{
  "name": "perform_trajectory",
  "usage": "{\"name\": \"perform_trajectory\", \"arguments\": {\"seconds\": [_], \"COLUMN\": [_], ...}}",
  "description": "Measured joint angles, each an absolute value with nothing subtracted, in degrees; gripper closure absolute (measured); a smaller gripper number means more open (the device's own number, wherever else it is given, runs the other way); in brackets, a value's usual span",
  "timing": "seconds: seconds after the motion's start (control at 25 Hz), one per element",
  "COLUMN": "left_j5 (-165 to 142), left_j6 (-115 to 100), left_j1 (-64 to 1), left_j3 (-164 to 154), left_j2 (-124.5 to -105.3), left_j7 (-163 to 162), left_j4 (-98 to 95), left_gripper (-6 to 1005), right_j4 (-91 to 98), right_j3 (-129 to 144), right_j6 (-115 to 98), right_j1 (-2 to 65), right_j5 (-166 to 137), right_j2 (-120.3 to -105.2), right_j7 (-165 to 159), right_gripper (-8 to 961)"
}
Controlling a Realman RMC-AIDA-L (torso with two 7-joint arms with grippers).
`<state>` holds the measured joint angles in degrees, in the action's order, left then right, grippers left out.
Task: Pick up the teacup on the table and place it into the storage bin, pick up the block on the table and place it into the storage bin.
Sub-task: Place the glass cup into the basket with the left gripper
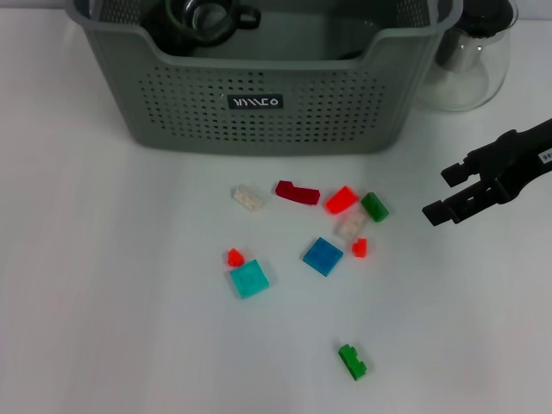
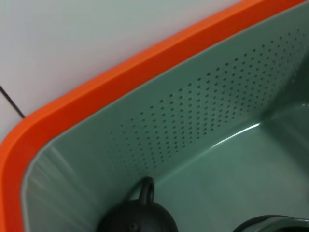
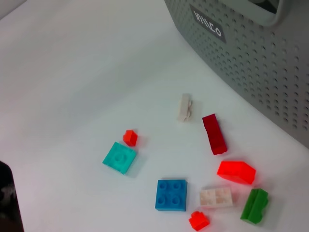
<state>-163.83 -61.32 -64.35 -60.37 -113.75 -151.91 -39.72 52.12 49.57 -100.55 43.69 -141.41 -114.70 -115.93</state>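
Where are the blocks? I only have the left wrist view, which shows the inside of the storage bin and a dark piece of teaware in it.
Observer: Ten blocks lie loose on the white table in front of the storage bin, among them a blue block.
Operator: Is a gripper on any of them?
Observer: No. The right gripper hangs open and empty to the right of the cluster, nearest a green block.
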Motion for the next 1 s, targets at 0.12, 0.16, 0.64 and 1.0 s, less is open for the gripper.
{"name": "perform_trajectory", "arguments": {"seconds": [0.12,0.16,0.64,1.0], "left_j5": [-163.8,-163.8,-163.8,-163.8], "left_j6": [-61.3,-61.3,-61.9,-63.0], "left_j1": [-64.2,-64.2,-64.0,-64.0], "left_j3": [-60.9,-61.0,-64.6,-65.4], "left_j2": [-114.10,-114.17,-115.16,-115.49], "left_j7": [-151.9,-151.9,-151.9,-151.6], "left_j4": [-39.9,-39.9,-40.0,-40.4], "left_gripper": [937,937,936,934], "right_j4": [52.1,52.1,52.1,52.1], "right_j3": [49.6,49.6,49.6,49.6], "right_j6": [-100.5,-100.5,-100.5,-100.5], "right_j1": [43.7,43.7,43.4,43.2], "right_j5": [-141.4,-141.4,-141.4,-141.4], "right_j2": [-114.74,-114.76,-114.79,-114.78], "right_j7": [-115.9,-115.9,-115.6,-115.6], "right_gripper": [25,25,26,26]}}
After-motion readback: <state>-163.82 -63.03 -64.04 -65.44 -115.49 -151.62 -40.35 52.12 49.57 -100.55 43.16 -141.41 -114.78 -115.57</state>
